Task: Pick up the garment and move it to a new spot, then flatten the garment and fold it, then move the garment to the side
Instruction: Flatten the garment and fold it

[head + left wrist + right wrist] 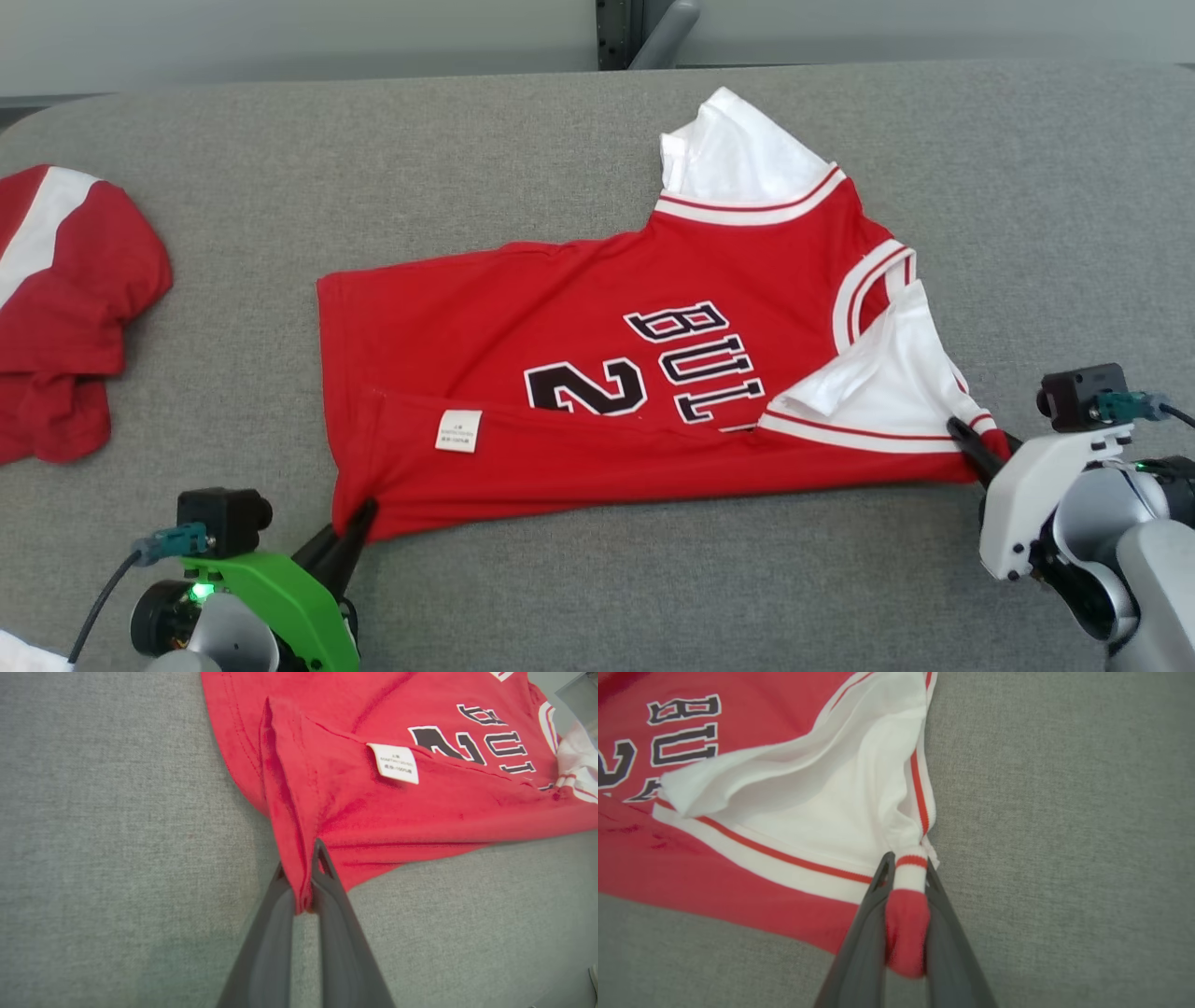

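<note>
Red jersey (597,373) lies sideways on the grey tabletop (467,149), its long axis running straight between the arms: left jaws pinch the hem corner, right jaws pinch the shoulder corner by the armhole trim, so both ends look ready to carry together, neither arm nearer.

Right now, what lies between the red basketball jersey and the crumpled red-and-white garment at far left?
Only bare grey fabric tabletop between red basketball jersey and crumpled red-and-white garment, per the head view.
</note>
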Tool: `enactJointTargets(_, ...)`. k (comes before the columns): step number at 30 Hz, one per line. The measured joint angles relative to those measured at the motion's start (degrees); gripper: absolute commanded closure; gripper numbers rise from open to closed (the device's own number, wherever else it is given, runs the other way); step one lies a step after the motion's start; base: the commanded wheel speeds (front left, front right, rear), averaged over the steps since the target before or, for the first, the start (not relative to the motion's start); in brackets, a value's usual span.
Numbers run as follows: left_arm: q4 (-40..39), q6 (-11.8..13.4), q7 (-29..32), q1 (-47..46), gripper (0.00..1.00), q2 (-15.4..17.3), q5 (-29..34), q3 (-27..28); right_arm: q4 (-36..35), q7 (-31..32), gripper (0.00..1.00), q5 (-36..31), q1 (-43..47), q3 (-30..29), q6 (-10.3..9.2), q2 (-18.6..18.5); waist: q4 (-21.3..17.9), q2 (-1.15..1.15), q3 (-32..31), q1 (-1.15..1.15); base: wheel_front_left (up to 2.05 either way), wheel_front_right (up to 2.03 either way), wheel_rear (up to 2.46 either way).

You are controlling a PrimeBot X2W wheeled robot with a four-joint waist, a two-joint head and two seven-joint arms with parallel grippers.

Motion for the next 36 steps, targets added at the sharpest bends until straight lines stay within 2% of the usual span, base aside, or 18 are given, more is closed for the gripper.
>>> enactJointTargets(5, -7.4, 0.0, 3.0, 5.1, 1.0, 2.7, -2.0, -0.9, -12.3, 4.6, 1.0, 2.1, 9.3, -2.8, -0.04, -2.6, -0.4, 0.0, -1.7, 0.0, 0.0, 0.0, 0.0)
enactJointTargets(9, -13.0, 0.5, 4.5, 9.6, 1.0, 4.7, -3.9, -0.4, -21.1, 8.6, 1.0, 2.6, 16.5, -6.0, -0.05, -2.8, -1.0, 0.0, -2.2, 0.0, 0.0, 0.0, 0.0)
enactJointTargets(12, -15.6, 1.7, 5.4, 13.8, 1.0, 5.5, -4.7, -0.5, -24.3, 11.1, 1.0, 1.8, 20.8, -6.8, -0.05, -1.2, -1.8, 0.0, -2.1, 0.0, 0.0, 0.0, 0.0)
enactJointTargets(14, -15.5, 2.4, 5.3, 15.0, 1.0, 5.5, -4.4, -1.0, -23.8, 11.3, 1.0, 0.2, 21.5, -6.4, -0.05, -1.1, -2.1, 0.0, -1.9, 0.0, 0.0, 0.0, 0.0)
enactJointTargets(15, -15.1, 3.0, 4.6, 15.6, 1.0, 5.2, -3.8, -1.2, -22.8, 10.5, 0.96, -1.0, 21.6, -6.2, -0.05, -0.5, -2.2, 0.0, -2.0, 0.0, 0.0, 0.0, 0.0)
enactJointTargets(16, -15.1, 3.0, 4.6, 15.6, 0.64, 5.2, -3.8, -1.2, -22.8, 10.5, 0.47, -1.0, 21.6, -6.2, -0.05, -0.5, -2.2, 0.0, -2.0, 0.0, 0.0, 0.0, 0.0)
enactJointTargets(17, -15.0, 3.4, 4.2, 15.7, 0.14, 4.9, -3.8, -1.1, -22.3, 10.0, 0.0, -1.5, 21.6, -6.0, -0.05, -0.2, -2.2, 0.0, -2.1, 0.0, 0.0, 0.0, 0.0)
enactJointTargets(18, -15.0, 3.5, 3.8, 15.9, 0.0, 4.8, -3.5, -1.2, -22.0, 10.0, 0.0, -1.8, 21.6, -5.6, -0.05, -0.3, -2.2, 0.0, -2.1, 0.0, 0.0, 0.0, 0.0)
enactJointTargets(20, -15.2, 3.8, 3.3, 16.6, 0.0, 4.9, -3.1, -1.2, -21.9, 10.0, 0.0, -1.7, 21.6, -5.4, -0.05, -0.7, -2.1, 0.0, -2.3, 0.0, 0.0, 0.0, 0.0)
enactJointTargets(24, -17.0, 4.7, 2.9, 17.7, 0.0, 7.1, -1.6, -0.7, -25.2, 10.8, 0.0, -1.0, 20.9, -6.3, -0.07, -3.4, -1.9, 0.0, -2.3, 0.0, 0.0, 0.0, 0.0)
enactJointTargets(29, -19.9, 6.7, 1.8, 14.2, 0.0, 8.4, 0.5, 2.1, -29.0, 11.4, 0.0, -1.8, 11.4, -7.8, -0.08, -5.0, -1.7, 0.0, -0.5, 0.0, 0.0, 0.0, 0.0)
enactJointTargets(32, -19.2, 7.0, 2.0, 7.6, 0.0, 8.3, 1.9, 2.2, -27.1, 12.2, 0.0, -3.0, 3.5, -6.3, -0.09, -4.2, -1.2, 0.0, 1.2, 0.0, 0.0, 0.0, 0.0)
enactJointTargets(36, -14.4, 5.2, 3.4, -2.0, 0.0, 6.2, 3.2, 0.5, -20.5, 13.1, 0.0, -5.5, -8.2, -3.0, -0.1, -2.4, -0.1, 0.0, 4.2, 0.0, 0.0, 0.0, 0.0)
